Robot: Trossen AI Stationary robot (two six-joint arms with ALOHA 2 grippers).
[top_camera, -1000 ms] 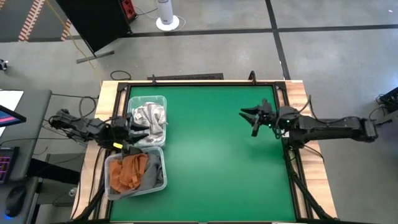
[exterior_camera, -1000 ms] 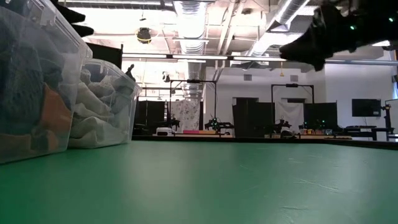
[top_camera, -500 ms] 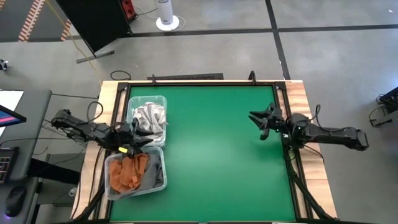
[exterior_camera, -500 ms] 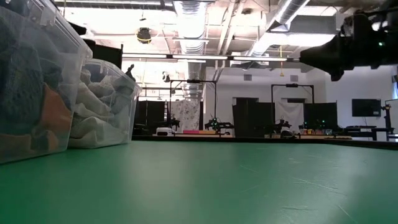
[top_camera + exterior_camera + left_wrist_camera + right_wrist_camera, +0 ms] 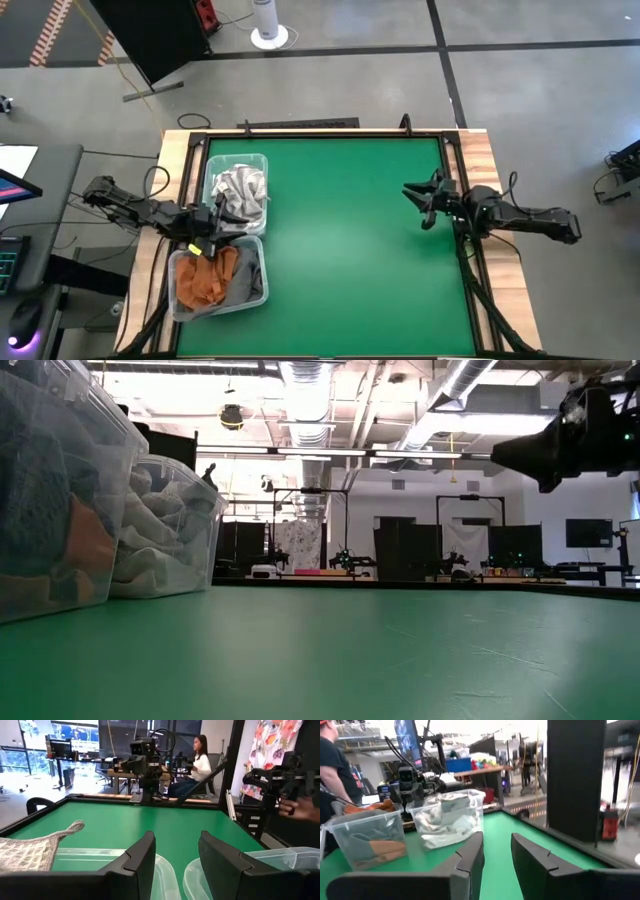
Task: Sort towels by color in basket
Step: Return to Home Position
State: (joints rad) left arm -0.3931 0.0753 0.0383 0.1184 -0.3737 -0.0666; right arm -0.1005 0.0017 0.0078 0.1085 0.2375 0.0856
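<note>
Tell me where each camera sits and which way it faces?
High: above the table, looking straight down; left arm and right arm both show.
Low: at tabletop height, looking level across; the right arm hangs top right.
Left wrist: on the left arm, facing the right arm; own open jaws show.
Right wrist: on the right arm, facing the bins; own open jaws show.
All four share the bins.

No legible text or labels.
</note>
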